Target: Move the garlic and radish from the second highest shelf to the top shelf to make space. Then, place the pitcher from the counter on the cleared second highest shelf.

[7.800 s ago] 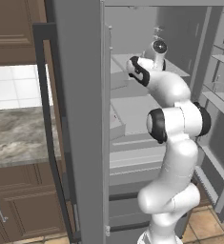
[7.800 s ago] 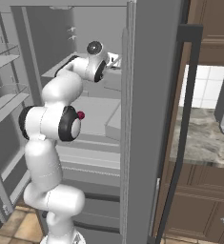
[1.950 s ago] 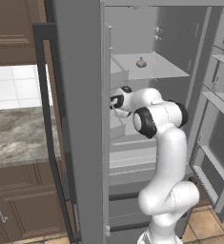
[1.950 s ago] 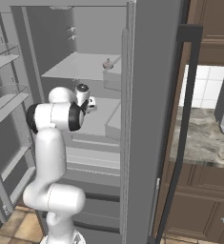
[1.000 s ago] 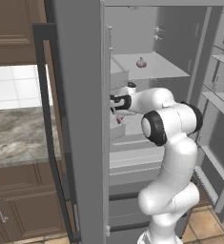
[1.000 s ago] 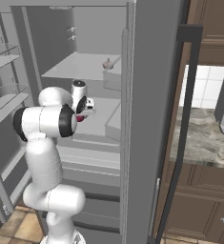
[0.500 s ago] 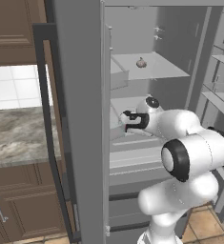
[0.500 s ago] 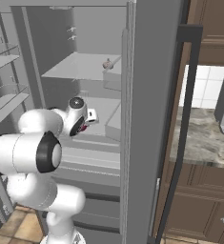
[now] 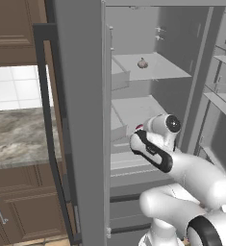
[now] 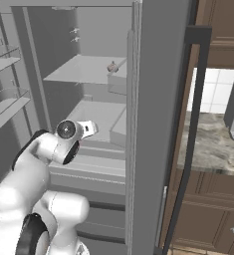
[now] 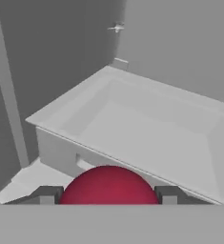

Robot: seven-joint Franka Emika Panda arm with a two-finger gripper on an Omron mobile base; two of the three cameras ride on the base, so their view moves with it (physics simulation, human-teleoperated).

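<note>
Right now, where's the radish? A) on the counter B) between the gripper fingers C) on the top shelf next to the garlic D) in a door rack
B: in the hand view the radish sits between the two fingertips of the gripper, while the garlic lies alone on the top shelf.

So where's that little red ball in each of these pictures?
Left base view: the radish peeks out as a red sliver at the gripper, middle of the picture, before the second highest shelf.
Hand view: it sits bottom centre, between the fingertips.
Shared landmark: the garlic on the top shelf, also in the right base view.
</note>
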